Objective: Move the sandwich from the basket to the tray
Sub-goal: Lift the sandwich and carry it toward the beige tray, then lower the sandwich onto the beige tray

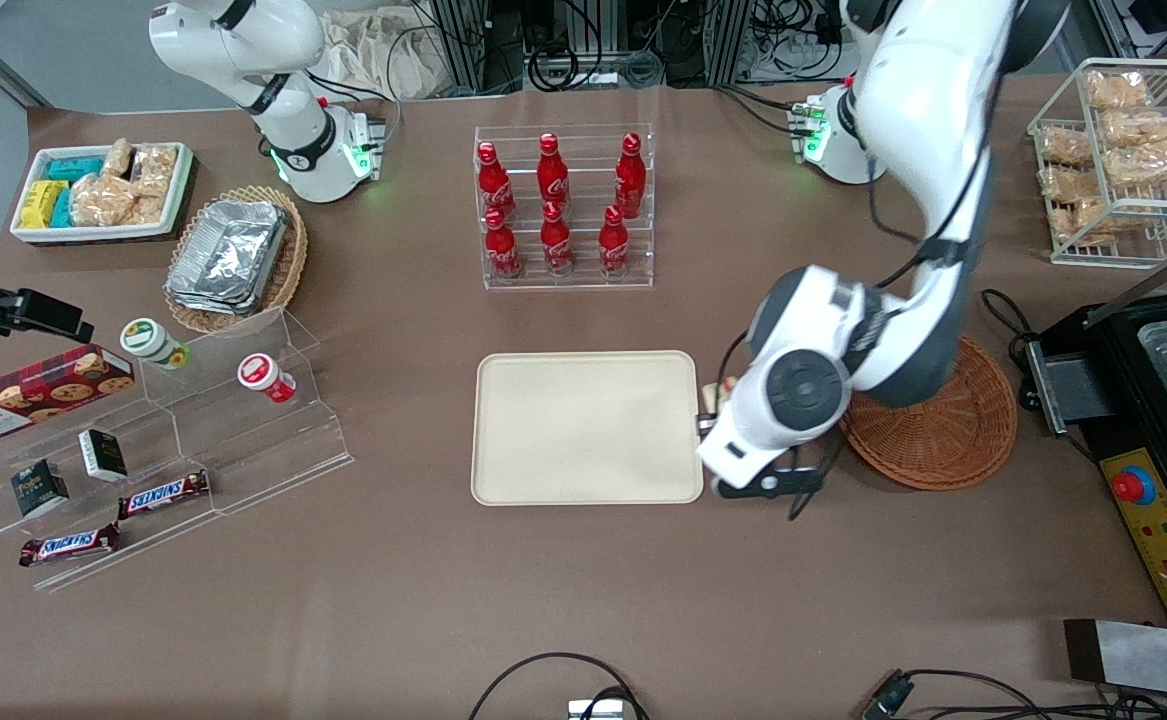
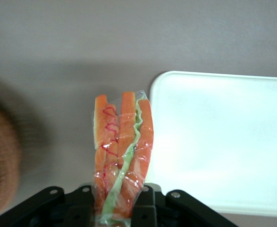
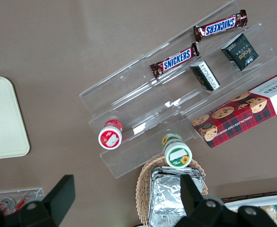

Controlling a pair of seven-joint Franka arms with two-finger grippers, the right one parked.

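1. Brown matte counter (image 1: 583, 600), flat and uniform.
2. Front view: the tool (image 1: 721, 412) is mostly hidden under the left arm's white wrist housing; only a sliver of the sandwich (image 1: 714, 396) shows at the housing's edge.
3. Wrist view: sandwich (image 2: 121, 156) clamped between the tool's (image 2: 118, 208) black fingers (image 2: 145, 208), narrow grip on its lower end. That end is cut off by the frame.
4. Sandwich: clear plastic wrap, orange-pink layers and one green strip along the cut edge, edge facing the camera. It hangs above bare counter between basket and tray, just beside the tray's short rim.
5. Tray (image 1: 503, 470): cream, rectangular, rounded corners, low rim, plain surface. Washed out to near white in the wrist view (image 2: 223, 94), partly cut off.
6. Basket (image 1: 953, 440): round, shallow, reddish-brown wicker. The arm's elbow covers a good part of it; blurred and cropped in the wrist view (image 2: 1, 156).
7. Arm pose: reaches down from its base, elbow bent above the basket, wrist low at the tray's edge.
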